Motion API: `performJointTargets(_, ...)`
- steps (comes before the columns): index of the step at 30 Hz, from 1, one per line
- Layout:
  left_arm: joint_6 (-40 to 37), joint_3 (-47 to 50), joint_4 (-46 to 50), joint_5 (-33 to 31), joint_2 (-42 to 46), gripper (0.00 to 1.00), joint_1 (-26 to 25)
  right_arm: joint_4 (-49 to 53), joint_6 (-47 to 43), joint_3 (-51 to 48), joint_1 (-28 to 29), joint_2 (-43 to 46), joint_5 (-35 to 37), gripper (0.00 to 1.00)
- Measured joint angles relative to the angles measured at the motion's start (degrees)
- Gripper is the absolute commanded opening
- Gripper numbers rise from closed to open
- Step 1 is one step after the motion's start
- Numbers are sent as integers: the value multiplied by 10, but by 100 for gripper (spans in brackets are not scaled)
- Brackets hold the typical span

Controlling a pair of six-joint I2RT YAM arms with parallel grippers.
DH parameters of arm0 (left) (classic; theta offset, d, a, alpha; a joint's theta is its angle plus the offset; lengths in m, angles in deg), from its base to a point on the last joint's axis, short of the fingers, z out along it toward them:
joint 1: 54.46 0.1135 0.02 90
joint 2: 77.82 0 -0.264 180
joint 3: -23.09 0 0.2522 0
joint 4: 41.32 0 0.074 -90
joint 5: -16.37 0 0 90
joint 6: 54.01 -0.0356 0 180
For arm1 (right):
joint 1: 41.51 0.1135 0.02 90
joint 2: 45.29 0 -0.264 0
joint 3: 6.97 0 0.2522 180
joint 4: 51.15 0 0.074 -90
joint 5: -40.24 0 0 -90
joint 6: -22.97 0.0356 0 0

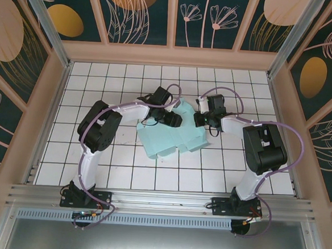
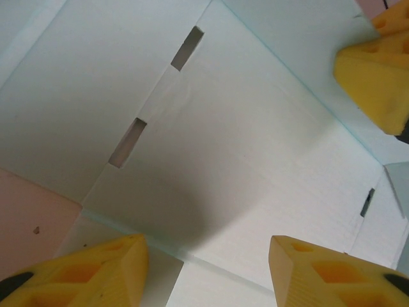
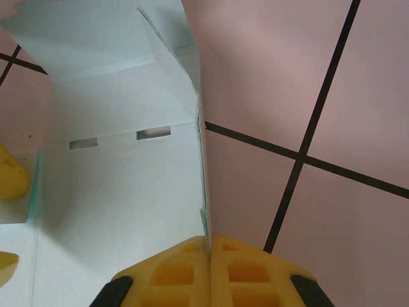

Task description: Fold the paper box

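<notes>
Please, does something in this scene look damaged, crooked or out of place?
No tear or crush shows. The paper box lies skewed to the tile lines, half folded, one wall raised and pinched in the right gripper. That suits the folding.

White gridded floor [image 1: 122,173]; floral walls [image 1: 142,14], seemingly printed.

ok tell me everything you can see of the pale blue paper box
The pale aqua, matte thin-card paper box lies half-folded mid-way on the white tiled table, between the arms. It has creased flat panels, with two narrow slots cut along one fold. One side wall stands upright; the yellow-fingered right gripper is shut on that wall's edge. The open left gripper sits close above the inner panel; whether it touches cannot be told.
</notes>
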Motion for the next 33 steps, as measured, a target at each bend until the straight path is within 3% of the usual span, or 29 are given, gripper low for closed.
performJointTargets(5,9,0,-6,-20,-2,54,-5,0,2,0,0,0,0,0)
performJointTargets(9,12,4,-16,-21,2,59,-6,0,2,0,0,0,3,0)
performJointTargets(17,34,61,-61,-35,84,86,-7,0,0,-2,11,7,5,0)
performJointTargets(19,43,60,-72,-48,111,99,-6,-3,-1,-7,12,16,5,0)
performJointTargets(23,71,19,-80,-55,134,99,3,-22,-14,-26,16,42,7,0)
performJointTargets(33,132,-96,-71,-40,89,99,21,-94,-52,-83,62,100,70,0)
